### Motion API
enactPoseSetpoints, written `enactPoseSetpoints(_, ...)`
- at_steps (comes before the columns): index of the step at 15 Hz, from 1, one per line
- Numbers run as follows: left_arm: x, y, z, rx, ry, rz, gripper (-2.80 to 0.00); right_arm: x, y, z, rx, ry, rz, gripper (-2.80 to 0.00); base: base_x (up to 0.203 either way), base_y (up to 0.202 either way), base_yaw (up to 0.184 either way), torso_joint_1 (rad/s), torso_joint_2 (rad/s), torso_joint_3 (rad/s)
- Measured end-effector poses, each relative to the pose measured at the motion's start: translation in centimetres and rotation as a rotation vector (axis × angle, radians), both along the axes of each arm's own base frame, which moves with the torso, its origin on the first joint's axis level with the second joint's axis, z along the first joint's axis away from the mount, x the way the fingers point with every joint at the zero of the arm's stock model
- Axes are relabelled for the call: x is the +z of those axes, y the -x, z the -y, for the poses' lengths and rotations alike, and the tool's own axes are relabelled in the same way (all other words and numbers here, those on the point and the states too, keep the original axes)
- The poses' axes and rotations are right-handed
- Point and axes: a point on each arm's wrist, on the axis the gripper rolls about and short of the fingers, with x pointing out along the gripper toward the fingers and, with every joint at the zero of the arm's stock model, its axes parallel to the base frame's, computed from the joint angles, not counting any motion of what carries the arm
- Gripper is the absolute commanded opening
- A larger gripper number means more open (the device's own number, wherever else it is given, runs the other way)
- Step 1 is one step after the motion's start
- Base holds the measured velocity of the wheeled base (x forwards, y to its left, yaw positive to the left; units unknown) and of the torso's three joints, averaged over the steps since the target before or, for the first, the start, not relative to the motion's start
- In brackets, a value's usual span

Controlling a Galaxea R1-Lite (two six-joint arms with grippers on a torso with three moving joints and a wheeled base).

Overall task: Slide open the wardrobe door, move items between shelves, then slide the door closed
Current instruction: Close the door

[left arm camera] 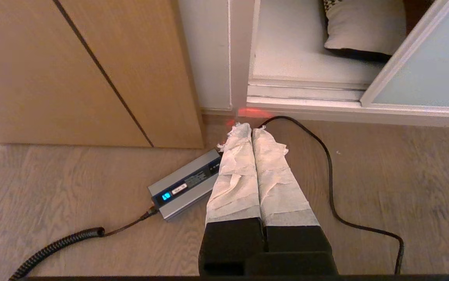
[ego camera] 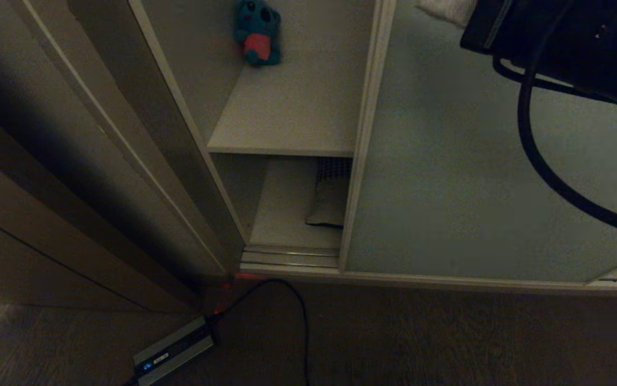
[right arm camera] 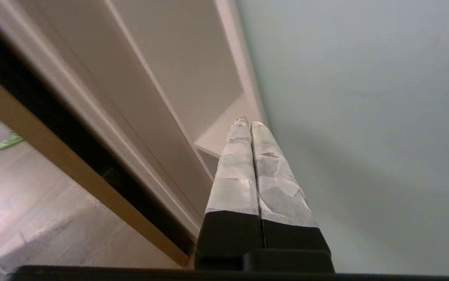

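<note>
The sliding wardrobe door (ego camera: 474,187) is a pale grey-green panel. It covers the right part of the wardrobe and leaves a gap on the left. In that gap a teal koala plush (ego camera: 257,33) sits on the upper shelf (ego camera: 297,118). A cushion (ego camera: 329,198) lies on the lower shelf (ego camera: 284,214), half behind the door's edge. My right arm comes in at the top right. Its gripper (ego camera: 437,8) is shut and empty in front of the door (right arm camera: 364,97), with the fingertips (right arm camera: 249,121) close to the door's left edge. My left gripper (left arm camera: 249,125) hangs shut over the floor, holding nothing.
A grey charger box (ego camera: 174,351) with a black cable (ego camera: 297,311) lies on the wooden floor before the gap. Brown wooden panelling (ego camera: 45,214) stands to the left. The ribbed floor track (ego camera: 289,257) runs along the wardrobe's foot. A coiled cable (left arm camera: 60,244) trails from the charger.
</note>
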Motion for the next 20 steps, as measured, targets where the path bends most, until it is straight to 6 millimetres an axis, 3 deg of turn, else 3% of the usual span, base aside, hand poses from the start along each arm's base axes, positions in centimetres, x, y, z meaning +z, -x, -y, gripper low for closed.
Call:
enactPoseSetpoints(9, 0.0, 0.0, 0.0, 0.000, 0.000, -0.001, -2.80, -1.6, -3.2, -2.3, -0.084, -0.002, -0.051, -2.80, 0.000, 0.000, 0.000, 0.000, 0.00, 0.000)
enactPoseSetpoints(17, 0.0, 0.0, 0.0, 0.000, 0.000, 0.000, -2.80, -1.5, -4.2, -3.3, -0.079, -0.006, -0.043, -2.80, 0.000, 0.000, 0.000, 0.000, 0.00, 0.000)
enactPoseSetpoints(20, 0.0, 0.0, 0.0, 0.000, 0.000, -0.001, -2.80, -1.5, -4.1, -4.7, -0.049, -0.004, -0.037, -2.80, 0.000, 0.000, 0.000, 0.000, 0.00, 0.000)
